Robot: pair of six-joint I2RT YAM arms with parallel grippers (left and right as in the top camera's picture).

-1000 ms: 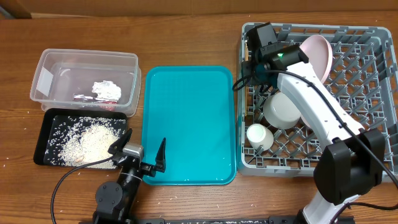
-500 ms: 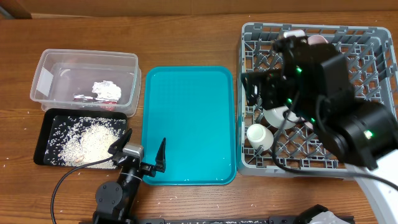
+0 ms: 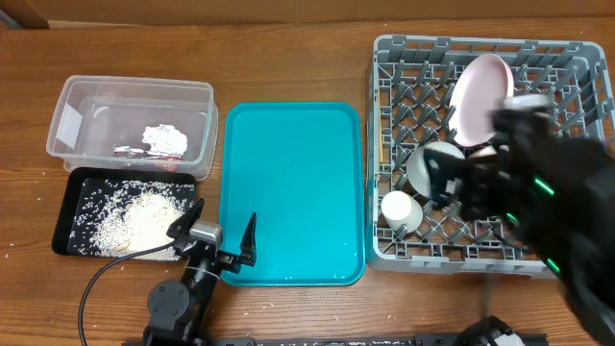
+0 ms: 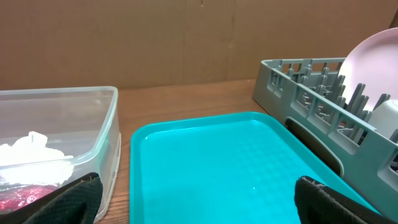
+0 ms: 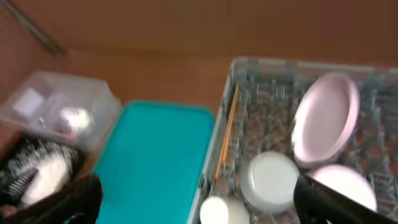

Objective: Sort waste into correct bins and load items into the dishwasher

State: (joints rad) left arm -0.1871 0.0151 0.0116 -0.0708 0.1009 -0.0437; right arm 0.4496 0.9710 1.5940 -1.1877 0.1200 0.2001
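Dish rack [image 3: 384,144]: grey, pegged, sitting on the table [image 3: 288,67] just right of the teal tray [image 3: 288,192].
- Plate [image 3: 478,86]: leaning on edge among the pegs, in the rack half farther from the teal tray's near end.
- Bowl [image 3: 428,165] and cup [image 3: 399,210]: sitting in the rack close to the teal tray's right rim. A second bowl [image 5: 345,186] is lying to the right of them.
- Chopsticks [image 5: 225,134]: lying along the rack wall facing the teal tray, blurred into one thin line.

Clear tub [image 3: 67,96]: sitting left of the teal tray's far end and holding the wrapper scrap [image 3: 163,139].

Black tray [image 3: 72,192]: sitting left of the teal tray's near end and holding the rice [image 3: 135,221].

Left gripper [image 3: 219,231]: hovering at the teal tray's near left corner, fingers spread, holding nothing.

Right gripper [image 5: 196,190]: hanging right of the teal tray above the rack, fingers wide apart and empty. The right arm [image 3: 548,211] is showing as a motion blur.
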